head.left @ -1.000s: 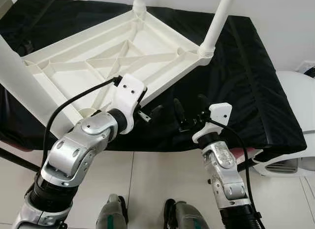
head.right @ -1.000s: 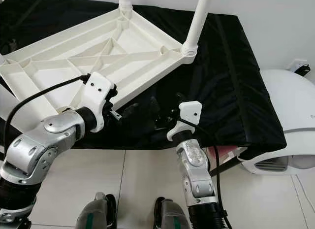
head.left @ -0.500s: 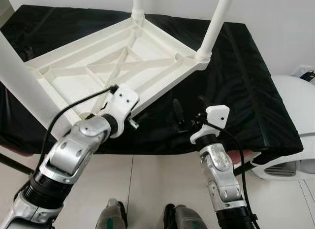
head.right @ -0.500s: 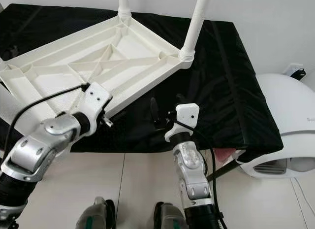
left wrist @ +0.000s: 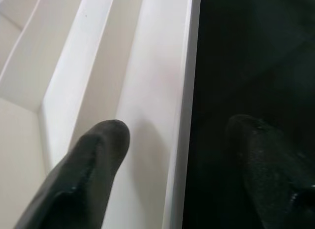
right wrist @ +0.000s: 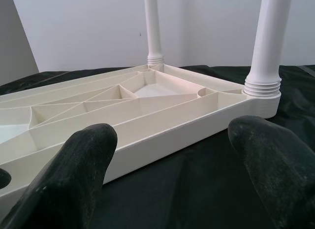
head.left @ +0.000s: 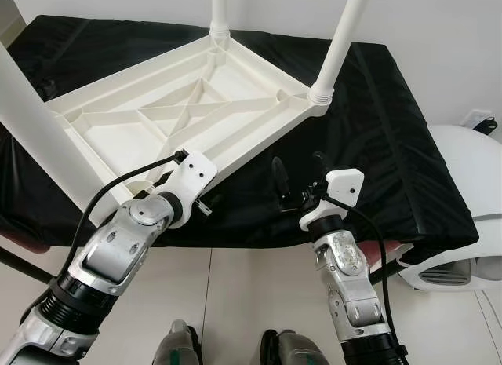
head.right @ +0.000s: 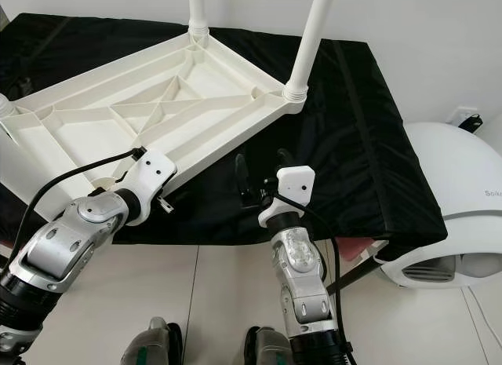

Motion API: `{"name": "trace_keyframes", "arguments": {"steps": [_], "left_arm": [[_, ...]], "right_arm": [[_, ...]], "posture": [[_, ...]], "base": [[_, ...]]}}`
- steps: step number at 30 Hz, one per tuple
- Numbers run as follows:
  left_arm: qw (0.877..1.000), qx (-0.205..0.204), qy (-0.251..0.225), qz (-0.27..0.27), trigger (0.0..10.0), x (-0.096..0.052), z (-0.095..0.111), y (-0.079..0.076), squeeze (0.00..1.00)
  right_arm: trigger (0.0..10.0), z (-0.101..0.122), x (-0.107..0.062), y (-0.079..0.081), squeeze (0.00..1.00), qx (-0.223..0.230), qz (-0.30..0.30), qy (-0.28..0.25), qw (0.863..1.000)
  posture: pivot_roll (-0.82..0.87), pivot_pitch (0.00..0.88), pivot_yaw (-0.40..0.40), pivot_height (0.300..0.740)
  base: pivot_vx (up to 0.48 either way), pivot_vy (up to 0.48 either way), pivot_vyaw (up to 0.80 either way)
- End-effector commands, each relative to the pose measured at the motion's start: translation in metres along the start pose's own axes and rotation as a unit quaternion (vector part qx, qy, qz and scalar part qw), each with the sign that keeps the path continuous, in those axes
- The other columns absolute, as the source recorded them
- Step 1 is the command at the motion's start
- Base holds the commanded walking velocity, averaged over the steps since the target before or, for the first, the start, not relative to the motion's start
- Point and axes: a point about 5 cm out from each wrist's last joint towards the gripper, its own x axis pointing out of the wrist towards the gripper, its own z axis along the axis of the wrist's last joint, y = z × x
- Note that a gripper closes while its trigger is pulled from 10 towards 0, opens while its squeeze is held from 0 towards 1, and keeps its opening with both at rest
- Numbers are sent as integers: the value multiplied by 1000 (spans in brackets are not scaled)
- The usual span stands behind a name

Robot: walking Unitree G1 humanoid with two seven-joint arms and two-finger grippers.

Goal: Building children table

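Observation:
The white children's table (head.left: pixel 196 106) lies upside down on a black cloth, ribbed underside up. White legs stand up from its far corner (head.left: pixel 220 12) and right corner (head.left: pixel 339 47); a third leg (head.left: pixel 31 122) rises at the near left. My left gripper (left wrist: pixel 182 135) is open and straddles the table's near rim, one finger (left wrist: pixel 93 160) over the white plastic and the other over the cloth. My right gripper (head.left: pixel 294 180) is open above the cloth, a short way from the table's edge (right wrist: pixel 162 145), with nothing between its fingers.
The black cloth (head.left: pixel 392 145) covers a low platform whose front edge runs just before my arms. A white rounded appliance (head.left: pixel 471 161) stands at the right. Light tiled floor (head.left: pixel 235 286) lies below, and a white wall rises behind.
The camera has shifted a little. My left arm has lowered and its wrist has drawn back along the table's near rim. The right gripper has hardly moved.

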Motion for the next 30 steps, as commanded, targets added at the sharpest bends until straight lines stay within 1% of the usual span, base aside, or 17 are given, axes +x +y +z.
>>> {"name": "trace_keyframes", "arguments": {"steps": [1,8,13,14,18,21,24,29,30], "left_arm": [[1000,5,1,7,0,-1,-2,5,0],[1000,5,-5,13,0,3,4,8,0],[999,-6,-10,34,0,14,14,13,0],[999,-6,-10,34,0,14,14,13,0],[999,-7,-13,30,0,24,21,8,0],[999,-7,-14,28,0,25,22,7,0],[1000,-13,-16,18,0,33,25,1,0],[1000,-15,-13,18,0,40,27,1,0],[999,-20,-13,23,0,44,29,2,0]], "right_arm": [[10000,0,-3,2,0,2,-4,2,1000],[10000,0,-3,2,0,3,-9,2,1000],[10000,1,-3,3,0,1,-9,1,1000],[10000,1,-3,3,0,1,-9,1,1000],[10000,1,-3,4,0,2,-10,2,1000],[10000,2,-3,4,0,1,-11,1,1000],[10000,2,-4,4,0,1,-16,1,1000],[10000,3,-4,5,0,2,-19,0,1000],[10000,3,-4,5,0,3,-20,0,1000]], "posture": [[32,71,-34,740],[29,72,-32,740],[26,75,-32,740],[26,75,-32,740],[15,83,-26,740],[14,84,-25,740],[9,89,-19,740],[9,94,-17,740],[7,95,-15,740]], "base": [[0,0,0],[0,0,0],[0,0,0],[0,0,0],[0,0,0],[0,0,0],[0,0,0],[0,0,0],[0,0,0]]}}
